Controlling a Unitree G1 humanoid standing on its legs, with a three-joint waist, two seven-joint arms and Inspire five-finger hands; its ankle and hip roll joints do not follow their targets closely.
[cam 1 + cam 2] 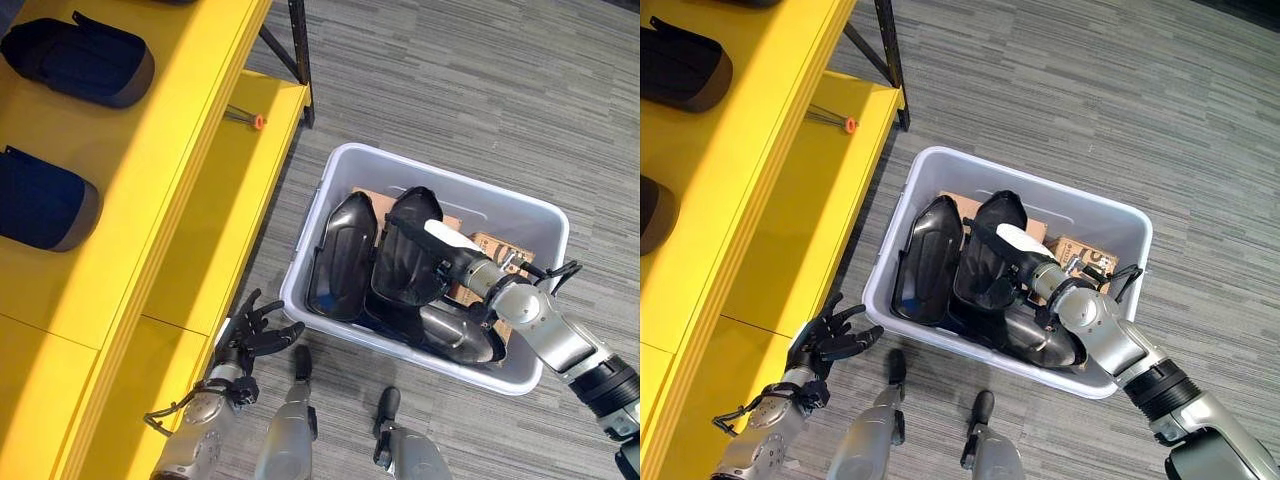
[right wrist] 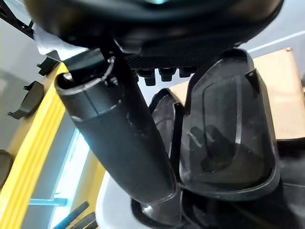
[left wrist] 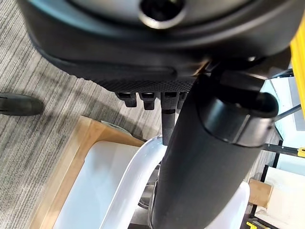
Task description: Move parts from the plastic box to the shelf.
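The right hand (image 1: 462, 262) fingers are spread against a black part (image 1: 405, 262) in the plastic box (image 1: 545, 215), beside another part (image 1: 343, 255); the left hand (image 1: 252, 335) hangs open.

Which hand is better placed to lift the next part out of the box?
Right: the right hand already reaches inside the plastic box against an upright black part. The left hand hangs outside, beside the shelf.

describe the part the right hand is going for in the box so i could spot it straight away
Start at the pale plastic box on the grey carpet beside the yellow shelf. Several glossy black shell-shaped parts stand inside it. The one you want is the middle part, upright with its hollow side showing, right where the right hand reaches, unlike the slimmer part standing on the shelf side of it.
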